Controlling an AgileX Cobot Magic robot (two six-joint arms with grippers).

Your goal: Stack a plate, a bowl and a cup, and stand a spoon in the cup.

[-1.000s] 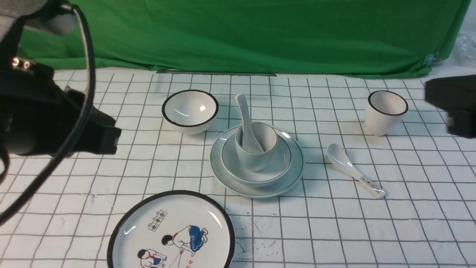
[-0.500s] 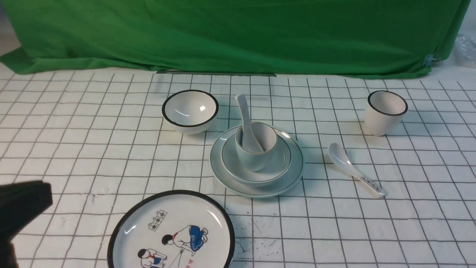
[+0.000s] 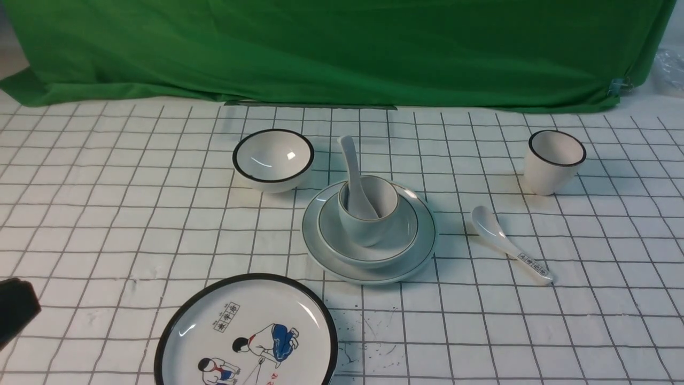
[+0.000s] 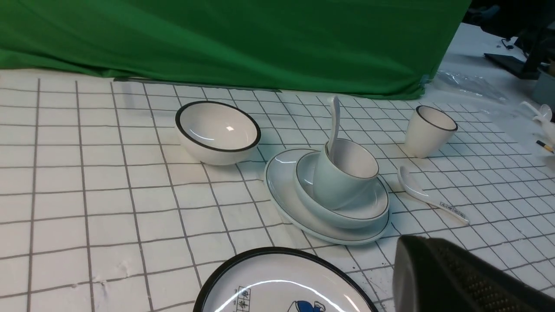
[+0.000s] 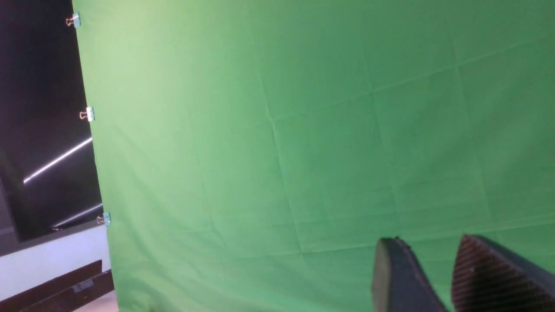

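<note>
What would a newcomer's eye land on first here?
Mid-table, the plate holds the bowl, the bowl holds the cup, and the spoon stands in the cup. Next come the big cartoon plate at the near edge, left of centre, and the green cloth behind everything.

Crops the cartoon plate (image 3: 246, 331) at the worktop's (image 3: 107, 214) near edge. Hides the spoon's (image 3: 350, 158) scoop inside the cup (image 3: 366, 230). Shows only a dark corner of the left tool (image 3: 16, 314); leaves the right tool's (image 5: 429, 245) fingers out. Cannot read the labelled spoon's (image 3: 507, 244) handle print.
</note>
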